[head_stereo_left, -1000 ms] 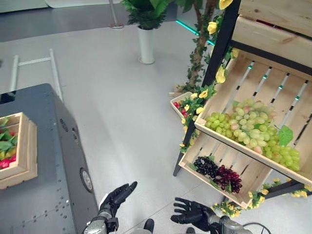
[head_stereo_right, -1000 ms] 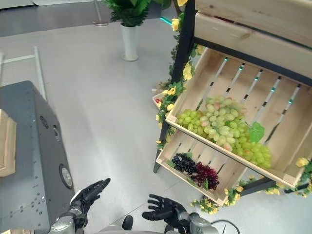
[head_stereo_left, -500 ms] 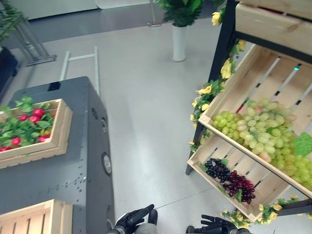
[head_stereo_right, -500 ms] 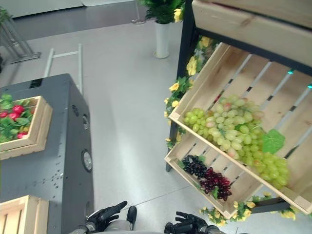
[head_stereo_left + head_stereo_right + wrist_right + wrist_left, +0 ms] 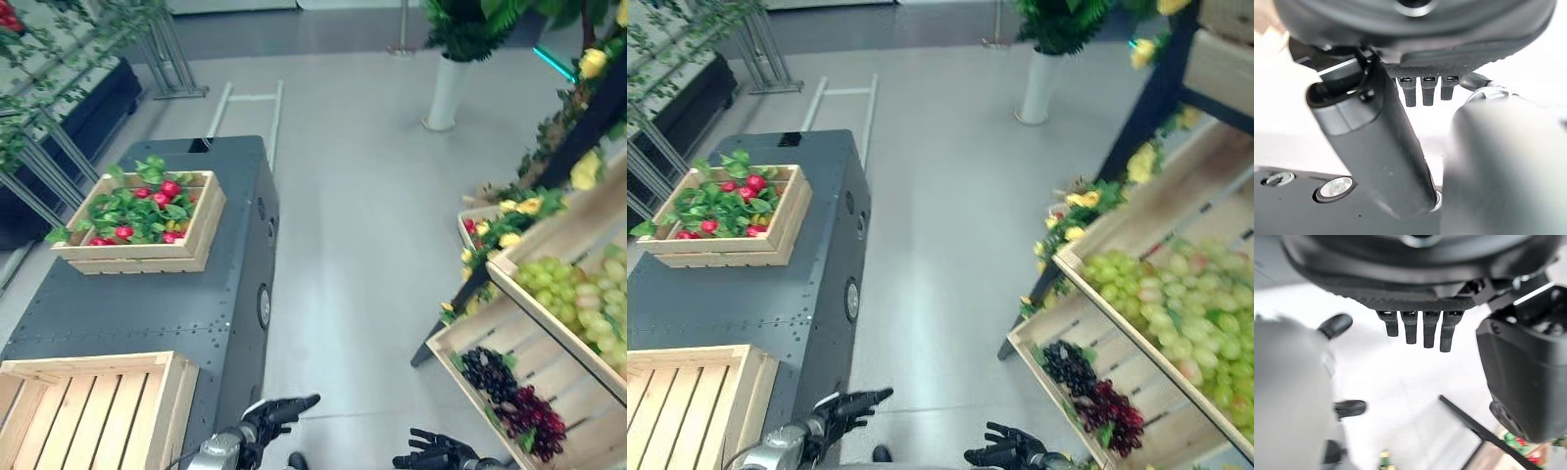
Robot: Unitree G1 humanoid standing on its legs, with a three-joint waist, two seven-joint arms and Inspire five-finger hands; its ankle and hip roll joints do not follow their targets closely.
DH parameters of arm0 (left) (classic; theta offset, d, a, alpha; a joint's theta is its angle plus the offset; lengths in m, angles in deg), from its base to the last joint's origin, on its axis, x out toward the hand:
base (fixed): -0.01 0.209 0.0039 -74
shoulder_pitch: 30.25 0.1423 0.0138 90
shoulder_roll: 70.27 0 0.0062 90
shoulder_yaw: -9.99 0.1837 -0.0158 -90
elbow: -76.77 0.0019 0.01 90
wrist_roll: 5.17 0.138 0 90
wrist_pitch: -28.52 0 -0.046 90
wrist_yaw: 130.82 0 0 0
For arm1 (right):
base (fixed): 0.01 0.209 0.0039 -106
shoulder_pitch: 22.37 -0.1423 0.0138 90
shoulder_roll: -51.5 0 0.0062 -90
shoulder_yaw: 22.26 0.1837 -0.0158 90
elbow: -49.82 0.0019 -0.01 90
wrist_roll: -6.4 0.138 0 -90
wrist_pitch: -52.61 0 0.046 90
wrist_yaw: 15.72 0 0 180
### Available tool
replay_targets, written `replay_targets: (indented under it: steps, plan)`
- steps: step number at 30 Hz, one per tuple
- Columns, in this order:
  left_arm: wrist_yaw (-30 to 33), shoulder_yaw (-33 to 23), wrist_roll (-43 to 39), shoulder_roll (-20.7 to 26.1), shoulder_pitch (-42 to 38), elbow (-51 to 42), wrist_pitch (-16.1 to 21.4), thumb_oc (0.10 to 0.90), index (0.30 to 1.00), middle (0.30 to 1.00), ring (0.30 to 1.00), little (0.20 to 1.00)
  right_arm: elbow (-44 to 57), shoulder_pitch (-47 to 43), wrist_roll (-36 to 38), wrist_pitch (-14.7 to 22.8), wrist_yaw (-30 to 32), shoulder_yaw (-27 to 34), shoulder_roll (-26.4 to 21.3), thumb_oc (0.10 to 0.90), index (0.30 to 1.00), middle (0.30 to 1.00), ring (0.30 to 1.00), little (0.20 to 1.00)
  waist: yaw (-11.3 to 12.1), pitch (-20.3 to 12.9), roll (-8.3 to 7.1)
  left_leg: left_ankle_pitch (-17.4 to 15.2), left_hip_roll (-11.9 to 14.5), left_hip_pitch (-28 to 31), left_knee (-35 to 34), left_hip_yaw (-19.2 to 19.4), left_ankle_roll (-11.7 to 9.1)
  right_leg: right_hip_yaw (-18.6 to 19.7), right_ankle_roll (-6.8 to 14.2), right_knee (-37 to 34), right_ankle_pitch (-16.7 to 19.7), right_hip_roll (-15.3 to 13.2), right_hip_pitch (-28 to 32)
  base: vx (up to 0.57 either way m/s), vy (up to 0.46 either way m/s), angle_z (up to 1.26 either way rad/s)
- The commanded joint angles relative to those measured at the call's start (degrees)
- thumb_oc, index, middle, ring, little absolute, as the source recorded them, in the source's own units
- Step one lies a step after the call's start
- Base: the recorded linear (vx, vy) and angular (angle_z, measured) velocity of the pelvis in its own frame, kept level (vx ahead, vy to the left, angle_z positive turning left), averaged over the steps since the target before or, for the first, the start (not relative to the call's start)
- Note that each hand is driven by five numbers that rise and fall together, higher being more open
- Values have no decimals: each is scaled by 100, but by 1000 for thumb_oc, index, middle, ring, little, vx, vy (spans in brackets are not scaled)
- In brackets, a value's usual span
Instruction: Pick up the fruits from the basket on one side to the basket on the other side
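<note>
While both my left hand and right hand hung loose and held nothing at the bottom of the frame, I judged a slow reach best, whichever crate came next: the fruit crate at upper left or the bare crate at lower left.

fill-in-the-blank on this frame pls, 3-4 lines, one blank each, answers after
1. The wooden crate holding red fruits and green leaves sits on the dark grey ____.
2. The nearer wooden crate on that same surface is ____.
3. Both the left hand and the right hand hold ____.
4. The dark grapes lie on the shelf ____ the green grapes.

Answers: cabinet; empty; nothing; below

Head stereo pair downward; wrist cameras close.
</note>
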Motion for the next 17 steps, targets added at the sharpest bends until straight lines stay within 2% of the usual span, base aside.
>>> replay_targets:
  steps: [1, 6, 10, 17]
  plan:
    - [-96, -98, 86, 182, -175, 110, 233, 800, 900, 900, 900, 900, -96, -314, 276, 248, 2, 15, 249, 800, 900, 900, 900, 900, 260, -131, 77, -297, 83, 375, -140, -313, -369, 393, 46, -100, 469, 51, -522, 26, 181, 47]
    - [46, 19, 41, 217, -185, 192, 226, 800, 900, 900, 900, 900, 154, -376, 155, 232, 24, -216, 433, 800, 900, 900, 900, 900, 328, -91, 82, -442, -79, 400, -176, -418, -174, 279, 271, 149, 575, -204, -748, 6, 150, 30]
    - [195, 51, -81, 202, -276, 200, 187, 800, 900, 900, 900, 900, 279, -428, -21, 144, 108, -400, 504, 800, 900, 900, 900, 900, 374, -46, 50, -472, -111, 390, -177, -447, -102, 226, 338, 209, 630, -271, -809, -20, 41, 15]
    - [237, 284, 23, 80, -411, 314, 179, 800, 900, 900, 900, 900, 149, -588, 134, 8, 274, -547, 561, 800, 900, 900, 900, 900, 490, -14, -18, -477, -116, 375, -177, -480, -58, 128, 347, 239, 685, -310, -788, -10, -9, 4]
